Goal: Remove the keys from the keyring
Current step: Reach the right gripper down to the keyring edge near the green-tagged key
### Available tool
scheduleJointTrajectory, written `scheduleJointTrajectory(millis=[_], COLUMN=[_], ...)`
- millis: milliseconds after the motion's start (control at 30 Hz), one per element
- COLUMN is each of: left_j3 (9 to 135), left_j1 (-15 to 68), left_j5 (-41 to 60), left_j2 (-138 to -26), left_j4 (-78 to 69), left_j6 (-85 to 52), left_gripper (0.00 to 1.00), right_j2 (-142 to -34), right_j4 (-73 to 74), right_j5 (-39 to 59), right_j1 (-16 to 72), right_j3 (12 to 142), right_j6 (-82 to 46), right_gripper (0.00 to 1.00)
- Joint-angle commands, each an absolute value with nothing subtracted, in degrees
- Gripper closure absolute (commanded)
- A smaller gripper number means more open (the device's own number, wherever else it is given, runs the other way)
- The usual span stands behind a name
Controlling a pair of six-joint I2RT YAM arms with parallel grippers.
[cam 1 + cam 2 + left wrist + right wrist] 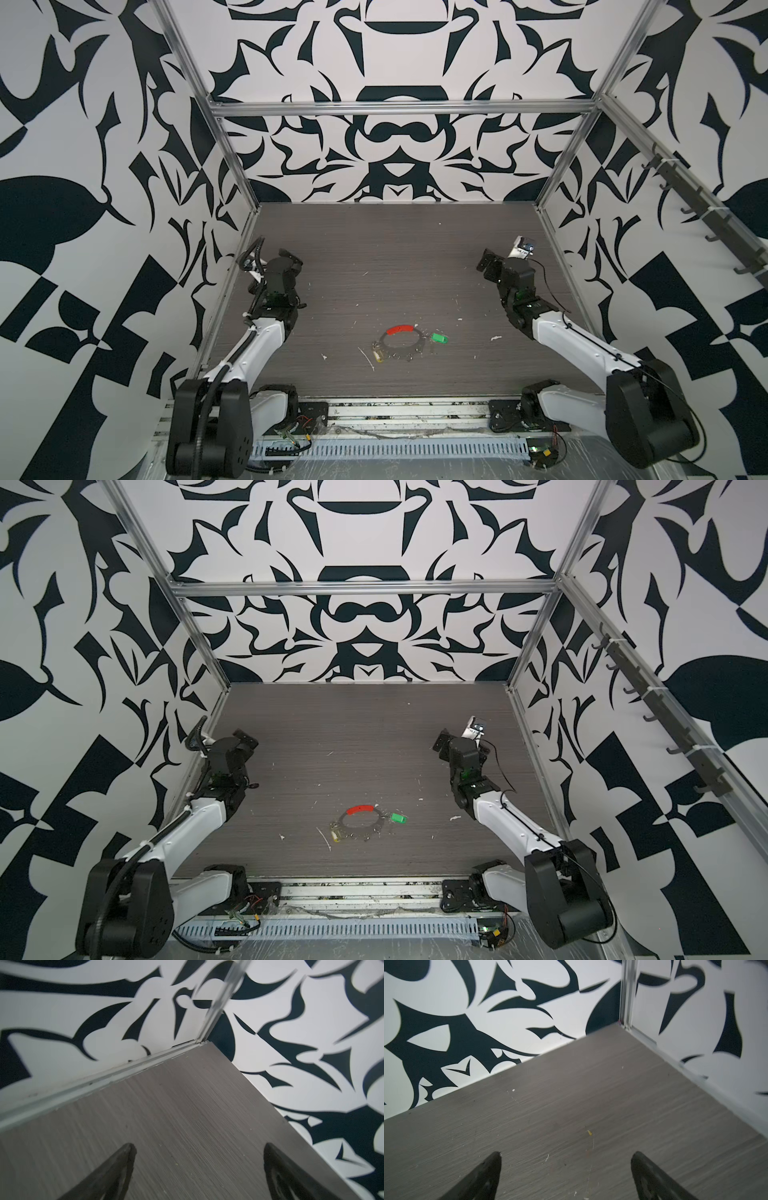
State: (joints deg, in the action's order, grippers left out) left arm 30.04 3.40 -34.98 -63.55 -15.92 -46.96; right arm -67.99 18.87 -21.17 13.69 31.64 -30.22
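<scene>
In both top views the keyring (384, 341) (345, 821) lies flat on the grey table, front of centre, a thin grey hoop with a red sleeve (400, 329) (359, 810) on its far arc. A green key (439, 338) (398, 817) rests at its right side and a yellow key (378, 355) (335, 835) at its near left. Tiny silver rings (401, 354) line the near arc. My left gripper (291, 255) (245, 737) (199, 1146) hangs open and empty at the left wall, far from the keyring. My right gripper (486, 259) (440, 739) (566, 1154) is open and empty on the right. Neither wrist view shows the keyring.
White flecks dot the table, with a long sliver (368, 358) left of the yellow key and a scrap (496, 337) to the right. Patterned walls and aluminium rails (232, 291) close in three sides. A slotted cable duct (386, 449) runs along the front.
</scene>
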Motion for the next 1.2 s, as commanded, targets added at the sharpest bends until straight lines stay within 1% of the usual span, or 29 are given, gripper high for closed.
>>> scheduleJointTrajectory(millis=[0, 33, 167, 233, 300, 367, 467, 533, 633, 700, 833, 933, 967, 1167], left_j3=[26.5, 25.3, 20.6, 19.4, 20.3, 22.6, 27.0, 28.0, 27.9, 28.1, 28.7, 29.1, 29.3, 29.7], left_j1=[1.4, 1.4, 1.5, 1.6, 2.3, 3.1, 3.5, 3.5, 3.7, 3.8, 4.0, 4.3, 4.3, 4.4], left_j5=[-27.6, -25.7, -19.1, -14.8, -10.7, -7.1, -0.3, 4.2, 9.4, 11.9, 15.7, 17.3, 17.5, 19.1], left_j2=[-61.1, -60.6, -57.1, -55.6, -54.6, -53.7, -53.1, -52.8, -52.6, -52.8, -54.4, -55.6, -55.9, -56.8], left_j4=[-12.2, -14.7, -23.5, -27.1, -25.3, -19.5, -9.7, -7.5, -7.3, -6.4, -5.4, -5.7, -5.7, -5.9], left_j6=[-62.8, -62.4, -62.7, -61.0, -59.8, -58.4, -55.3, -53.9, -53.6, -53.3, -53.2, -53.2, -53.1, -52.9], left_gripper=[0.01, 0.01, 0.01, 0.01, 0.01, 0.01, 0.00, 0.01, 0.01, 0.07, 0.13, 0.14, 0.19, 0.24], right_j2=[-69.0, -69.2, -70.0, -70.0, -70.0, -70.0, -70.2, -70.9, -72.3, -72.7, -74.7, -77.4, -78.3, -83.8], right_j4=[19.0, 18.3, 10.0, 7.2, 4.6, 0.0, -6.1, -9.6, -13.7, -15.9, -20.6, -22.9, -23.5, -27.4], right_j5=[-8.8, -6.6, 0.1, 3.3, 6.5, 7.6, 6.4, 5.8, 5.4, 4.3, 1.8, 0.5, 0.7, -0.6], right_j1=[13.1, 13.2, 15.8, 17.8, 20.4, 23.8, 30.6, 34.2, 38.5, 41.7, 46.5, 49.3, 49.8, 51.7], right_j3=[30.6, 31.1, 34.8, 35.6, 36.0, 37.2, 38.4, 38.8, 39.3, 39.3, 41.2, 43.4, 44.4, 49.3], right_j6=[-39.6, -39.5, -34.9, -32.3, -30.7, -28.5, -25.0, -23.7, -22.6, -21.7, -20.3, -18.8, -18.4, -14.5], right_gripper=[0.00, 0.01, 0.10, 0.17, 0.22, 0.26, 0.30, 0.32, 0.39, 0.41, 0.44, 0.48, 0.48, 0.57])
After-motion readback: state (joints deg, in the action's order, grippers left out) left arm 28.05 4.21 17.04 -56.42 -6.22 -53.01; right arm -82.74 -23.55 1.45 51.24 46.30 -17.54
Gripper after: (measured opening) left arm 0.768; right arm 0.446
